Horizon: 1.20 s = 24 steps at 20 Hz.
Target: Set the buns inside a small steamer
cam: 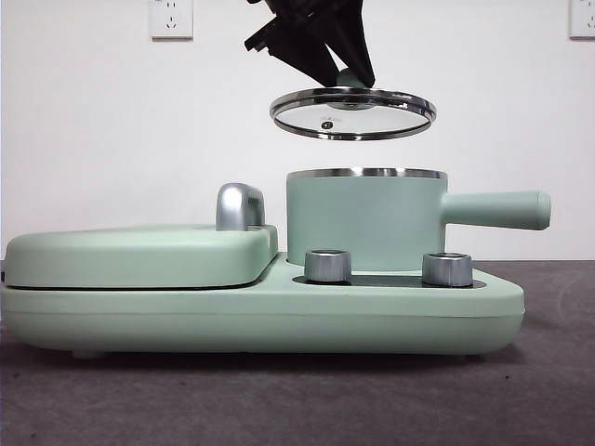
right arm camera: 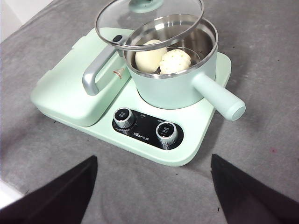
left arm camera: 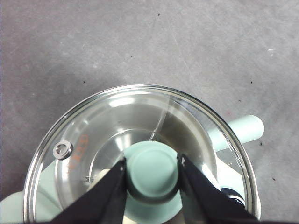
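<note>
Mint-green enamel covers the whole appliance; the small steamer (cam: 364, 220) serves as reference point for every position below. Beside the steamer, away from its straight side handle (cam: 495, 210), lies the flat griddle (cam: 139, 255), closed, its chrome handle (cam: 240, 206) next to the steamer wall. Two steel control knobs (cam: 327, 266) stand on the base just in front of the steamer.

Inside the steamer both buns are present: the plain bun (right arm camera: 149, 58) and the pleated bun (right arm camera: 174, 61) rest side by side, touching, on the steel bottom. Placement appears complete.

Directly above the steamer rim, clear of it, hangs the glass lid (cam: 353, 113), slightly tilted. The left gripper (left arm camera: 152, 170) has its jaws clamped on the lid's green knob (left arm camera: 153, 170), evidently holding the lid over the pot opening for fitting.

The right gripper (right arm camera: 152, 186) waits well in front of the steamer, jaws wide apart, carrying nothing.

Judgement: the remaining step is lowering the lid squarely onto the rim.
</note>
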Tool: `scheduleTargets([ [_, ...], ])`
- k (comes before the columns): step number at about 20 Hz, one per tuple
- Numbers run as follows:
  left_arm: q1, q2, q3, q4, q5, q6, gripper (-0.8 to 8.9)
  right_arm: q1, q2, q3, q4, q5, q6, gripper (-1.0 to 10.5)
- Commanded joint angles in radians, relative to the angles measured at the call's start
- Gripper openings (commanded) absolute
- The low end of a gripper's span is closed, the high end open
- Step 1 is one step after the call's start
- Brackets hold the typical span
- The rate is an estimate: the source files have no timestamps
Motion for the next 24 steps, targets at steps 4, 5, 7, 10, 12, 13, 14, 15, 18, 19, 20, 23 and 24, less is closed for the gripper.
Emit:
scheduleTargets([
  [4, -0.006, 0.06, 0.041, 0.04, 0.042, 0.029, 0.19, 0.011, 0.003, 0.005, 0.011, 0.005, 0.014, 3.8],
  [5, -0.006, 0.069, 0.041, 0.051, 0.042, 0.029, 0.18, 0.011, 0.003, 0.005, 0.011, 0.005, 0.015, 3.8],
  [7, -0.006, 0.084, 0.041, 0.077, 0.042, 0.029, 0.18, 0.011, 0.003, 0.005, 0.011, 0.005, 0.015, 3.8],
  [10, -0.006, 0.106, 0.041, 0.085, 0.042, 0.029, 0.18, 0.011, 0.003, 0.005, 0.011, 0.005, 0.016, 3.8],
  [12, -0.006, 0.127, 0.041, 0.084, 0.042, 0.03, 0.18, 0.011, 0.003, 0.005, 0.011, 0.005, 0.016, 3.8],
  [13, -0.006, 0.139, 0.041, 0.085, 0.042, 0.03, 0.18, 0.011, 0.003, 0.005, 0.011, 0.005, 0.016, 3.8],
  [14, -0.005, 0.144, 0.041, 0.083, 0.042, 0.032, 0.18, 0.011, 0.003, 0.005, 0.011, 0.005, 0.016, 3.8],
  [15, -0.003, 0.152, 0.041, 0.083, 0.042, 0.037, 0.18, 0.011, 0.003, 0.005, 0.011, 0.005, 0.016, 3.8],
  [18, -0.003, 0.158, 0.041, 0.071, 0.041, 0.049, 0.18, 0.011, 0.003, 0.005, 0.011, 0.005, 0.016, 3.8],
  [19, -0.003, 0.158, 0.041, 0.066, 0.041, 0.05, 0.18, 0.011, 0.003, 0.005, 0.011, 0.005, 0.015, 3.8],
  [20, -0.003, 0.158, 0.041, 0.059, 0.041, 0.051, 0.19, 0.011, 0.003, 0.005, 0.011, 0.005, 0.015, 3.8],
  [23, -0.005, 0.159, 0.041, 0.035, 0.042, 0.05, 0.33, 0.011, 0.003, 0.005, 0.011, 0.02, 0.015, 3.8],
  [24, -0.006, 0.159, 0.041, 0.038, 0.042, 0.045, 0.6, 0.011, 0.003, 0.005, 0.011, 0.024, 0.014, 3.8],
])
